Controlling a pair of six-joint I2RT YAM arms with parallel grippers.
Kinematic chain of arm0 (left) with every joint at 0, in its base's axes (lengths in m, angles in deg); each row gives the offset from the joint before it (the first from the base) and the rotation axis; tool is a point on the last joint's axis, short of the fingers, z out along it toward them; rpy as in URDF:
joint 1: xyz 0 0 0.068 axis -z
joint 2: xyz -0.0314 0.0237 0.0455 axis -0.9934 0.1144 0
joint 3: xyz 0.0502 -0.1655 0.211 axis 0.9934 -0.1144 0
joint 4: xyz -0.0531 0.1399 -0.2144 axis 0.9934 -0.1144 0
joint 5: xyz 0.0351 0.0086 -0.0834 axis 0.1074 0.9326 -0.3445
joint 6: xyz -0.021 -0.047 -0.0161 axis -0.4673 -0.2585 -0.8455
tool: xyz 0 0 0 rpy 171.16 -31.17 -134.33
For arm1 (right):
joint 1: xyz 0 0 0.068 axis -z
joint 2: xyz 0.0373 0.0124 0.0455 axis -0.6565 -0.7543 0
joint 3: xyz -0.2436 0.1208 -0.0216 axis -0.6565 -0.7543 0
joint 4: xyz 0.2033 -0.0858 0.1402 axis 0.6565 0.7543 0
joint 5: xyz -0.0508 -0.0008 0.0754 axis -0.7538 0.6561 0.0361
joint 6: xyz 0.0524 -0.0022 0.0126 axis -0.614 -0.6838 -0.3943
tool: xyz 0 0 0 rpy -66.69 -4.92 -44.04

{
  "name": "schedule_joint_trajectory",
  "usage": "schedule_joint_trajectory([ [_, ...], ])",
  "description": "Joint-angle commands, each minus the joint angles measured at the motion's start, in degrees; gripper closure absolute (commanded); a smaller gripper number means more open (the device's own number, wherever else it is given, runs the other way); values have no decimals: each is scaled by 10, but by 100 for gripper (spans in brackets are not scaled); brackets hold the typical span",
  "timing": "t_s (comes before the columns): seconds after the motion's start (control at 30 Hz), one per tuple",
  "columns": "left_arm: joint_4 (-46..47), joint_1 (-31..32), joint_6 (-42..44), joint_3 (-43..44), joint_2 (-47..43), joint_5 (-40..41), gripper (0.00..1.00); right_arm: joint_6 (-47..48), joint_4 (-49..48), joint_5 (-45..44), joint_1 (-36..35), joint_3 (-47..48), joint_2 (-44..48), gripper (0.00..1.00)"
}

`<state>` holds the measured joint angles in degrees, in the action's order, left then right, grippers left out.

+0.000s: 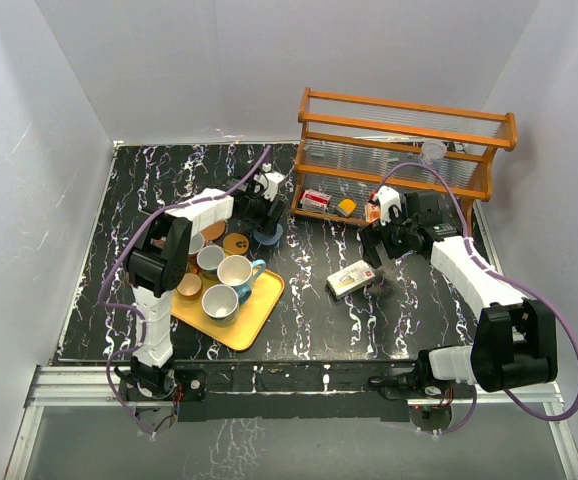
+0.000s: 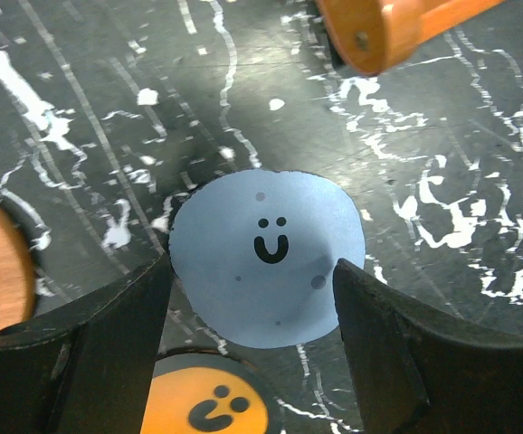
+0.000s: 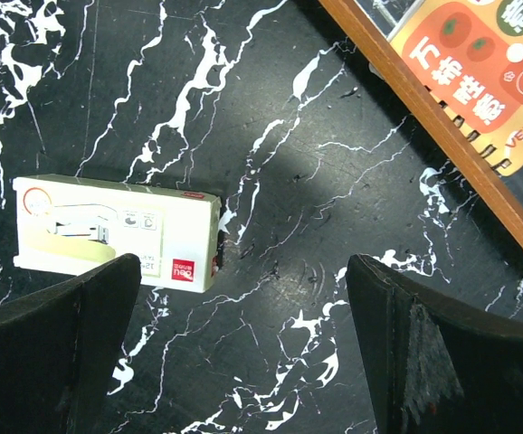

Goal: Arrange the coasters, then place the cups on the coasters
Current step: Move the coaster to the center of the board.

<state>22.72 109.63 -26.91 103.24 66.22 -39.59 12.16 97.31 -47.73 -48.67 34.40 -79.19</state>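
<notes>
A grey-blue coaster [image 2: 266, 226] with a smiley face lies flat on the black marble table, left of the rack's foot. My left gripper [image 2: 251, 264] is low over it, open, with one finger [image 2: 108, 362] at its left edge and the other at its right edge. From above, the same coaster [image 1: 268, 238] shows under the left gripper [image 1: 265, 222]. An orange coaster [image 2: 209, 407] with a dark rim lies just nearer. Orange-brown coasters [image 1: 236, 243] sit beside the tray. Several cups [image 1: 235, 270] stand on the yellow tray [image 1: 259, 322]. My right gripper [image 3: 243, 262] hangs open and empty over bare table.
A white box [image 3: 117, 231] lies left of the right gripper, also in the top view as the white box [image 1: 349, 279]. The orange wooden rack [image 1: 399, 150] stands at the back right, with a clear plastic cup [image 1: 432, 150] on it. Its foot [image 2: 379, 27] is close beyond the left gripper.
</notes>
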Motion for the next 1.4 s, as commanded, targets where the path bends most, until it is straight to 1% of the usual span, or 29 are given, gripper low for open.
schedule_joint_trajectory([
  [0.0,-37,63,-35,-12,17,-79,34,11,-13,-27,3,0,32,4],
  [0.17,-11,109,-68,-6,33,-86,36,13,-4,-46,9,0,48,4],
  [0.3,-1,144,-77,22,61,-79,36,19,8,-57,15,-4,63,4],
  [0.43,18,156,-78,31,59,-83,36,31,24,-57,21,-7,78,4],
  [0.53,37,156,-41,10,23,-78,32,43,33,-46,21,-7,84,4],
  [0.63,42,155,27,-20,-23,-66,24,47,37,-20,20,-6,86,4],
  [0.8,-29,147,123,-31,-64,-25,19,45,33,5,20,-1,76,4],
  [0.9,-53,139,161,-49,-88,9,17,42,30,11,21,1,69,4],
  [1.03,-69,126,189,-67,-112,20,14,38,26,19,21,0,61,4],
  [1.17,-70,116,193,-69,-121,20,11,35,22,18,20,-5,58,4],
  [1.37,-109,106,220,-61,-108,40,12,36,20,12,20,-13,63,5],
])
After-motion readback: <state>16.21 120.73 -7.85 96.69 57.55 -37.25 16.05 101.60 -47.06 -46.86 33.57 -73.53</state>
